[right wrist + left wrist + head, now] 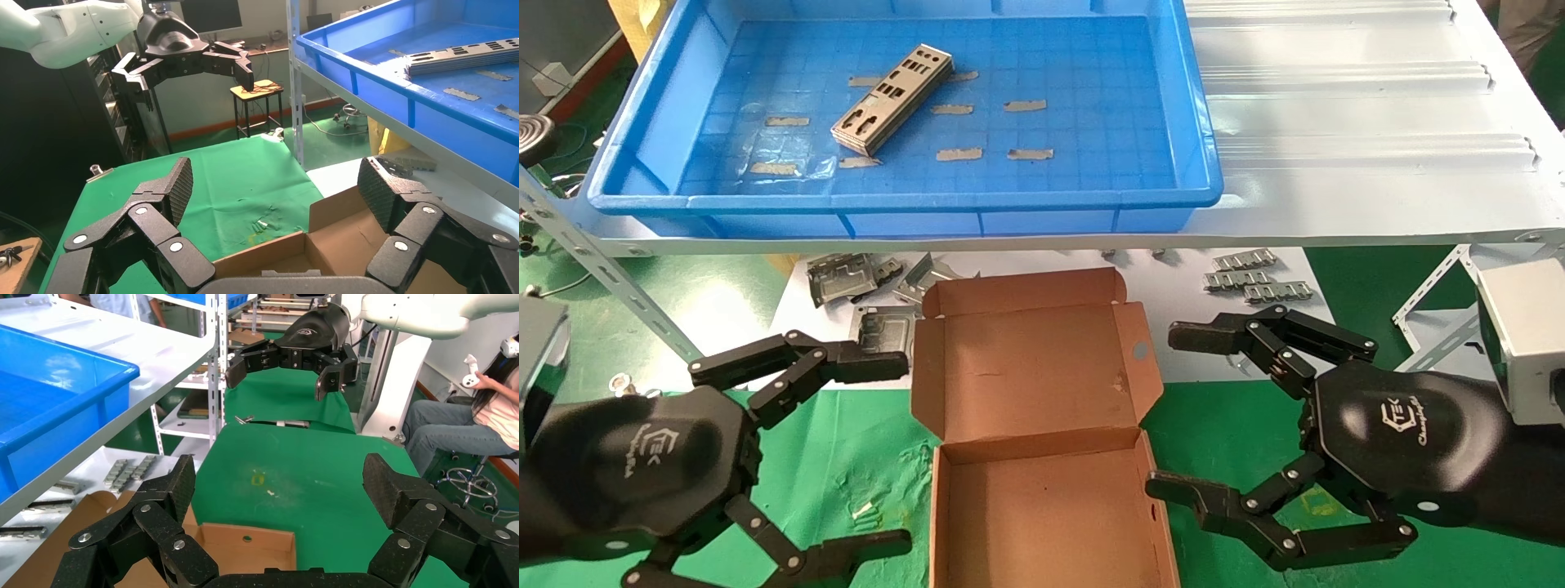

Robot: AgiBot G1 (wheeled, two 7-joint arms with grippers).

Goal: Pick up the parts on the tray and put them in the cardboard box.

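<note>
A stack of thin silver-grey punched plates, the parts [892, 99], lies diagonally on the floor of the blue tray [928, 200] on the raised shelf. The right wrist view also shows the parts [465, 55] in the tray [379, 73]. Below the shelf the cardboard box [1042, 376] lies open and empty on the green cloth, lid folded back. My left gripper [903, 452] hovers open just left of the box. My right gripper [1164, 411] hovers open just right of it. Both wrist views confirm wide-open, empty jaws: left gripper [281, 484], right gripper [275, 184], on either side of the box [245, 551] [343, 245].
Bent grey metal frames [846, 278] and small ridged strips [1254, 278] lie on white paper behind the box. A white ribbed metal sheet [1352, 106] carries the tray. Slotted shelf braces [609, 278] angle down on both sides. A seated person [477, 416] is beyond the table.
</note>
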